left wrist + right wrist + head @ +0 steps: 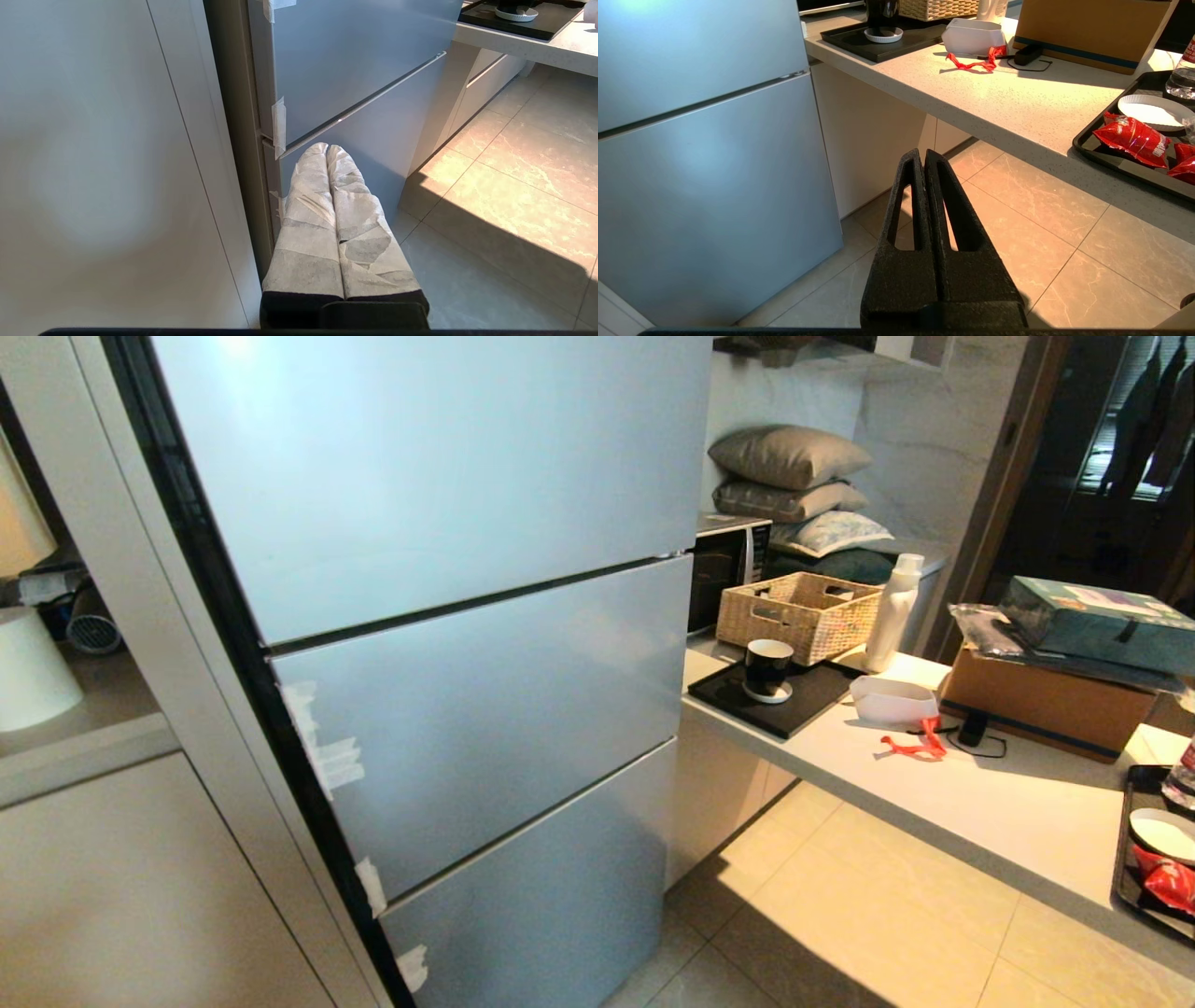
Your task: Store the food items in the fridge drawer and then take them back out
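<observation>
A: Panel one, the head view. Why did we find nothing stored yet?

B: Because the fridge (pixel 448 644) stood fully closed: three flat silver fronts, their seams tight, strips of pale tape (pixel 322 747) along the left edge. The fridge drawer was hidden behind those fronts, so we could not say which front covered it. We judged the task to be at its very start, with a door still to be opened.

A: And the food items?

B: Glossy red packets (pixel 1134 140) lay on a dark tray (pixel 1106 161) at the near end of the counter (pixel 1008 102), beside a white paper plate (pixel 1155 109). They sat well apart from the fridge, across a stretch of tiled floor (pixel 1041 224). We took these to be the items meant, though they looked like wrapped snacks rather than round fruit. A loose red ribbon (pixel 910 745) farther along the counter was not food.

A: Panels two and three. How were our arms posed?

B: Neither arm showed in the head view. The left gripper (pixel 327 149), its fingers (pixel 308 205) wrapped in pale tape, hung low before the fridge's bottom seam, near the taped edge, clenched on nothing. The right gripper (pixel 923 154) pointed out over the floor between fridge and counter, its black fingers (pixel 957 219) pressed together, also empty.

A: What followed from that?

B: We judged only the right arm to be parked; either claw would have to release before gripping a door edge.
</observation>
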